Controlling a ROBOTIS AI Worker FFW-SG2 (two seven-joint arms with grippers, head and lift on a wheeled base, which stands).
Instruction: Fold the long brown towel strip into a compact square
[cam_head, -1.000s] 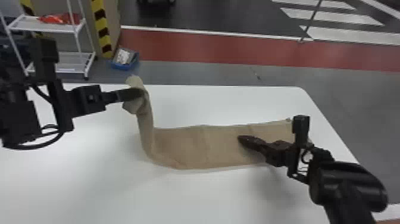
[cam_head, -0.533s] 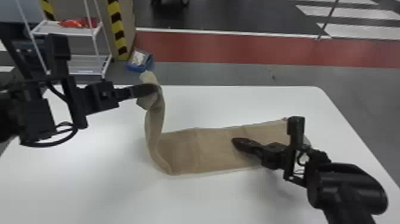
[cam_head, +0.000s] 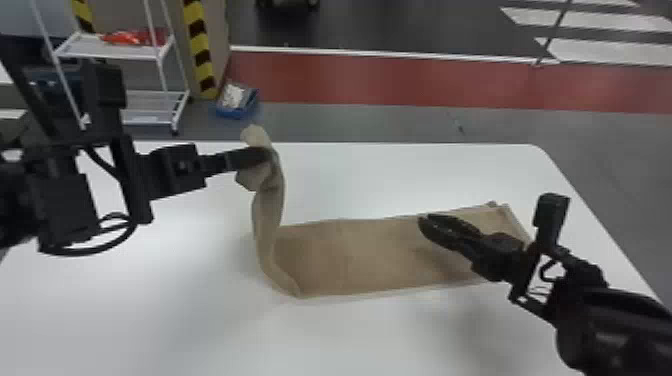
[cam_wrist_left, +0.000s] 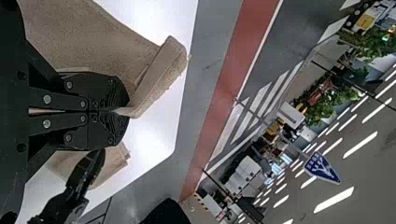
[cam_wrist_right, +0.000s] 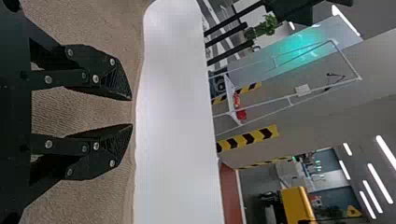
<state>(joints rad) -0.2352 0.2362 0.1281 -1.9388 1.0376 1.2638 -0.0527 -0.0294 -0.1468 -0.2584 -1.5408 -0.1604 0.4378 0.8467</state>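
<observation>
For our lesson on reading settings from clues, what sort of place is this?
Probably a large indoor hall, perhaps industrial or for robot testing: there are ceiling strip lights, yellow-and-black hazard tape and white crossing stripes on the floor.

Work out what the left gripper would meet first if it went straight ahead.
Beyond the towel it holds, the left gripper seems free to pass over the table, though its height is unclear.
</observation>
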